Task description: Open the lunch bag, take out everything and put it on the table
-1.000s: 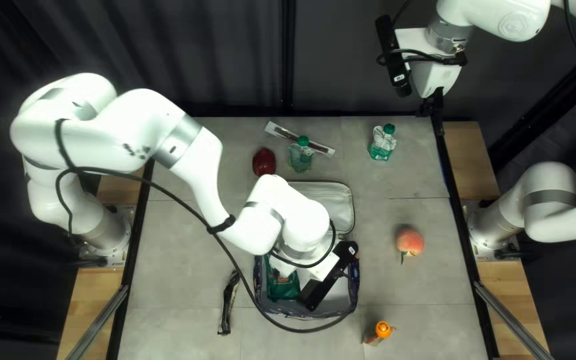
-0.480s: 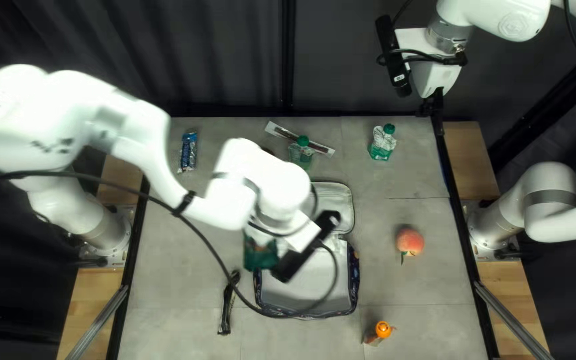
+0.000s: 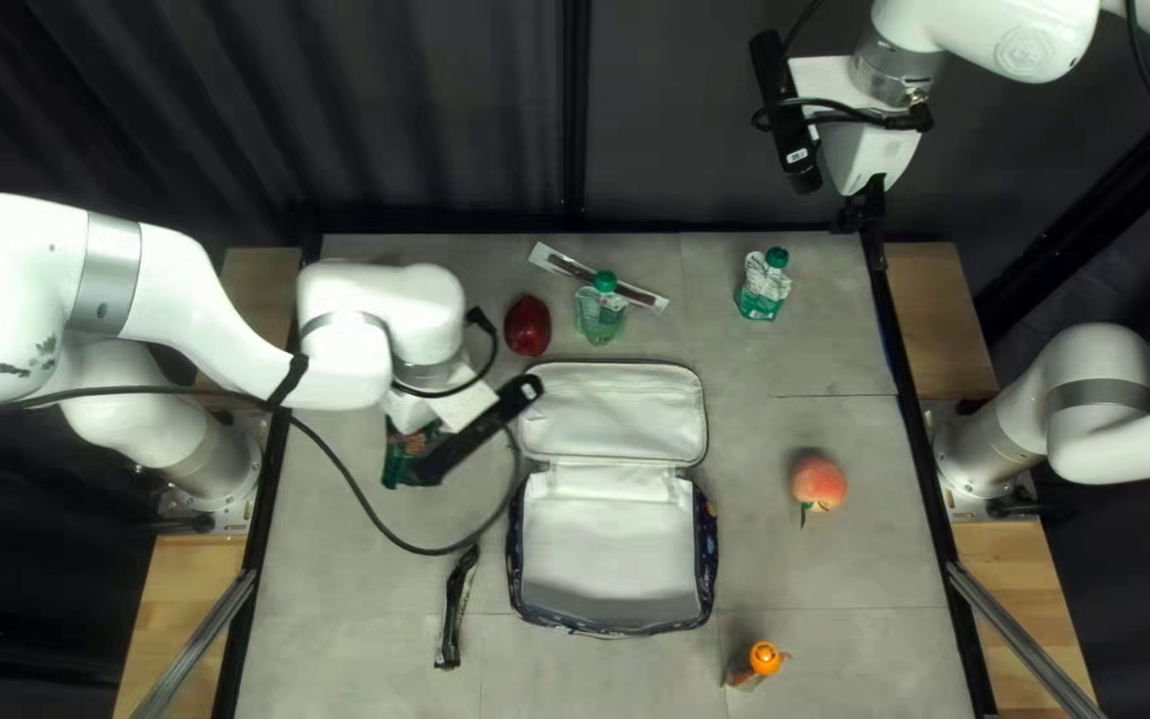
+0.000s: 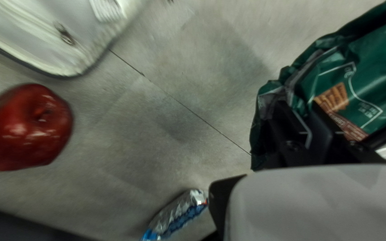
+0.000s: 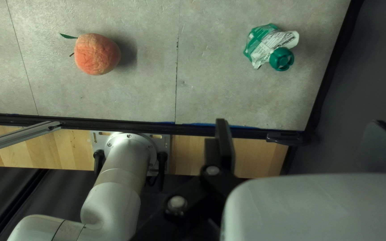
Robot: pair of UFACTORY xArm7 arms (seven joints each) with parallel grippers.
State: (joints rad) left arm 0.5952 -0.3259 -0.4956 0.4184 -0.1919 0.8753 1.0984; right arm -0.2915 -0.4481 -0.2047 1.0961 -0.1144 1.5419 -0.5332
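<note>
The lunch bag [image 3: 610, 544] lies open near the table's front, its white lid [image 3: 615, 409] folded back, and nothing shows inside. My left gripper [image 4: 302, 130] is shut on a green snack bag [image 4: 350, 80]. It holds the snack bag [image 3: 400, 464] over the table, left of the lunch bag. A red apple [image 4: 25, 125] and a blue wrapped bar [image 4: 176, 216] lie on the table ahead of it. My right gripper [image 3: 864, 205] hangs high over the far right edge, open and holding nothing.
On the table lie the red apple [image 3: 527, 325], a green pouch [image 3: 600, 308], a wrapped stick [image 3: 595, 275], a second green pouch [image 3: 765, 285], a peach [image 3: 819, 482] and an orange-capped pouch [image 3: 760, 664]. A black strap [image 3: 455, 604] lies left of the bag.
My left arm has lifted the green snack bag out of the lunch bag and swung it left, over the table. The right arm has not moved.
</note>
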